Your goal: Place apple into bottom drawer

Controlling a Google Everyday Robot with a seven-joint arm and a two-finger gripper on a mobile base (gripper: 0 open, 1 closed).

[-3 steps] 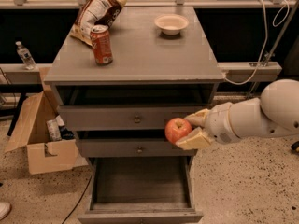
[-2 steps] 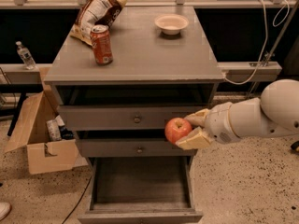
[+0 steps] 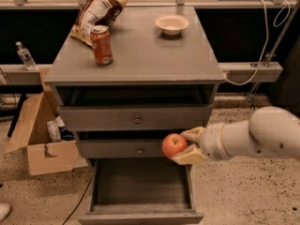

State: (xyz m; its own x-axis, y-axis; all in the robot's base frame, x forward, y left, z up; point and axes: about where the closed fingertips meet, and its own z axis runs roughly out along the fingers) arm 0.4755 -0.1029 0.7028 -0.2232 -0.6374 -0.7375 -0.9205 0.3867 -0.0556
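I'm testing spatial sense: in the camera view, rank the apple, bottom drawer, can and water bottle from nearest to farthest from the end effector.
The end effector is at the cabinet's front right.
1. apple: in its grip.
2. bottom drawer: just below, open.
3. can: cabinet top, left.
4. water bottle: far left, behind.

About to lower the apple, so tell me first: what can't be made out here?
Camera view: the bottom drawer has its front cut off by the lower edge.
Camera view: the apple has its right side hidden by the gripper holding it, just above the drawer's right side.
Camera view: the upper drawers have insides lost in shadow.
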